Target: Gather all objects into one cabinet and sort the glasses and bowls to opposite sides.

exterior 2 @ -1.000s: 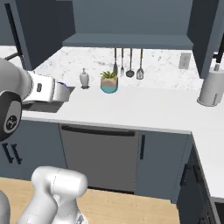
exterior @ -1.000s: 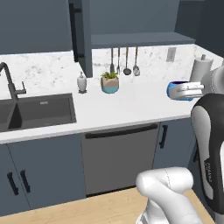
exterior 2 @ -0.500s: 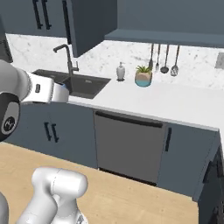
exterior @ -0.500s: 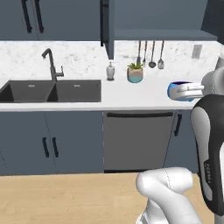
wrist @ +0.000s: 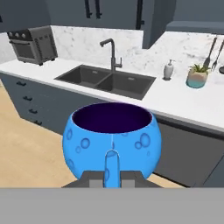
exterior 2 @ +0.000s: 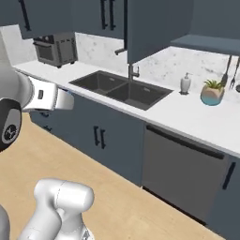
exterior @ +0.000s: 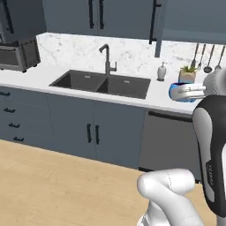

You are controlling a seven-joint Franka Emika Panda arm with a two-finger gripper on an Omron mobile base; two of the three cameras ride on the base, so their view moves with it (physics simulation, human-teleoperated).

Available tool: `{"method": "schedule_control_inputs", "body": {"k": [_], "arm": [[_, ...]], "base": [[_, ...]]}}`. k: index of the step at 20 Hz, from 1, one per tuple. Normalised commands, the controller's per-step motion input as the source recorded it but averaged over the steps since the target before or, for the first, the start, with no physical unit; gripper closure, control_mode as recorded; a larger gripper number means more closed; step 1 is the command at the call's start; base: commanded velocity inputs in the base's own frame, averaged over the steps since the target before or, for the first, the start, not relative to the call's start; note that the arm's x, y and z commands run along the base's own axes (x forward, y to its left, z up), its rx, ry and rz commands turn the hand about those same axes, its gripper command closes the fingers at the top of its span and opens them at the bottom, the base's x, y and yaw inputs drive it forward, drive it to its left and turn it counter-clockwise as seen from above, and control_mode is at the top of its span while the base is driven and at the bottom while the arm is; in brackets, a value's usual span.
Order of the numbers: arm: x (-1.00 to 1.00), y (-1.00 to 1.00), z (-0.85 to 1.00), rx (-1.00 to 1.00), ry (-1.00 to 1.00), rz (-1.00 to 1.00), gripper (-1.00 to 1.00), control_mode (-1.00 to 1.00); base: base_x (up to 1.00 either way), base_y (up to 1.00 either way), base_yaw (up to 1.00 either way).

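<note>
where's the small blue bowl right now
The small rounded bright blue bowl with the dark inside is held at the gripper, off the counter. In the left base view it hangs at the right, before the potted plant.

Ahead of me a white counter runs along a marbled backsplash. A dark double sink is set into it, with a black faucet rising behind the basins. A toaster oven sits on the counter at the far left. To the right of the sink I see a soap dispenser, then a small potted plant, with utensils hanging above. A dishwasher sits below.
</note>
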Motion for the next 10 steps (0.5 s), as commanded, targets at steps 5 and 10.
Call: {"method": "schedule_control_inputs", "body": {"k": [5, 10], "arm": [[0.00, 0.00, 0.00, 0.00, 0.00, 0.00, 1.00, 1.00], [0.00, 0.00, 0.00, 0.00, 0.00, 0.00, 1.00, 1.00]], "base": [[0.00, 0.42, 0.49], [0.00, 0.42, 0.46]]}}
